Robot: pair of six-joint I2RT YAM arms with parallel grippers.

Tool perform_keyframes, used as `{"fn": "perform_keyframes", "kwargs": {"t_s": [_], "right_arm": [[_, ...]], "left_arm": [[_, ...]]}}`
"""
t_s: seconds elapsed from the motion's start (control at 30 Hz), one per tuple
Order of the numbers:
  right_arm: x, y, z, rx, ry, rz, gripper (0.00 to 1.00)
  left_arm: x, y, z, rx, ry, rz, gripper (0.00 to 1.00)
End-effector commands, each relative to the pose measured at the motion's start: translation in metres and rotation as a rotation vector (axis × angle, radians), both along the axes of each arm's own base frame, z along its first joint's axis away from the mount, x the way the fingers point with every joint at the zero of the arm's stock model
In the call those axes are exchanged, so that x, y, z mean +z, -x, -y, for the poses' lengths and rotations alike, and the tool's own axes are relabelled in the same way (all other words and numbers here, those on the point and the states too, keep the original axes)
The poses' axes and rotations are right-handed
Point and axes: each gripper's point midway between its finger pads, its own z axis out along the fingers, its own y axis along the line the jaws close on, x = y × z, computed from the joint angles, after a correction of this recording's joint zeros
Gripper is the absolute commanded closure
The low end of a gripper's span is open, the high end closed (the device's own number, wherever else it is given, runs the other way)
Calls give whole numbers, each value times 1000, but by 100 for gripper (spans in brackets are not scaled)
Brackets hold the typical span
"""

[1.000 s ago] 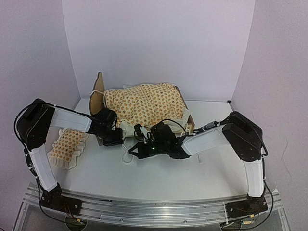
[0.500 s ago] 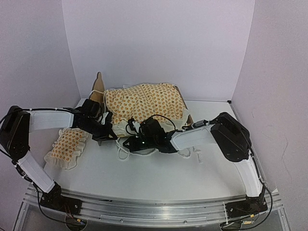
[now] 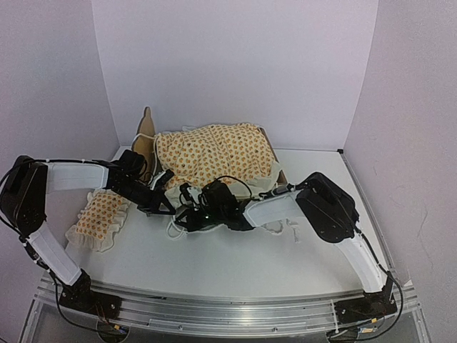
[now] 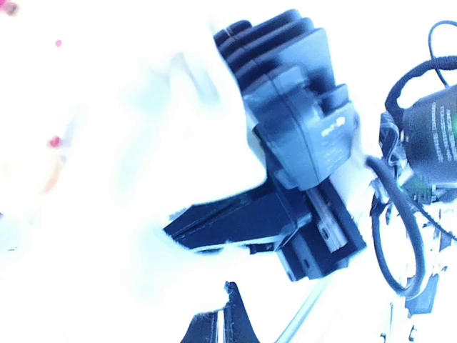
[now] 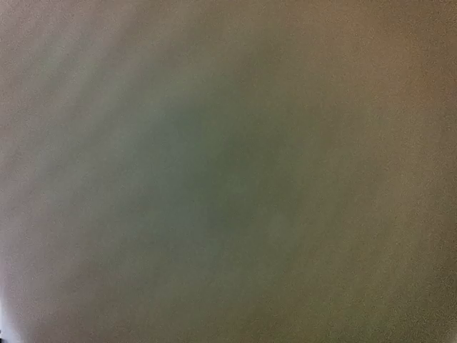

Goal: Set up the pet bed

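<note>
pet bed frame (image 3: 146,136) stands far centre, bedding (image 3: 214,153) heaped over it, pillow (image 3: 100,218) near left; bedding judged light, limp, best pinched at its near hem; left gripper (image 3: 166,205) and right gripper (image 3: 183,214) both closed at the white cord in front of it, any cloth between them not discernible.

Pale matt wood headboard (image 3: 146,136) — soft printed cloth bedding (image 3: 214,153).

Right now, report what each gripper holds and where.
Cannot be told: left gripper and right gripper are shut at the white cord, in front of the bedding's cream ruffled near edge; hold unseen.
</note>
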Motion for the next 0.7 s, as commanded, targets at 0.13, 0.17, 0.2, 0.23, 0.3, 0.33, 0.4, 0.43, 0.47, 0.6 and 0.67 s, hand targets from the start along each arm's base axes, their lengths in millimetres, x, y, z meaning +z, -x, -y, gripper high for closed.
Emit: {"fn": "perform_keyframes", "kwargs": {"t_s": [0.13,0.17,0.2,0.23,0.3,0.33,0.4,0.43,0.47,0.6,0.67], "right_arm": [[60,6,5,43,-123,92,100],[61,5,1,48,-136,89,100],[61,3,-3,48,-146,87,100],[58,1,-7,48,-154,84,100],[57,-5,-15,44,-174,81,100],[56,-7,-18,42,-180,81,100],[55,-10,-23,44,-195,78,100],[57,-11,-24,46,-204,82,100],[58,-11,-26,50,-211,86,100],[47,-5,-34,96,-229,29,100],[28,0,-35,112,-221,-21,100]], "left_arm": [[23,1,6,-125,47,126,100],[23,1,7,-129,51,126,100],[23,2,7,-134,54,125,100],[24,3,8,-140,58,128,100],[25,5,8,-150,65,132,100],[25,6,8,-152,67,133,100],[25,8,7,-159,66,134,100],[25,9,7,-162,65,134,100],[25,10,7,-164,66,135,100],[27,4,8,-158,69,160,100],[27,1,10,-173,67,173,100]]}}
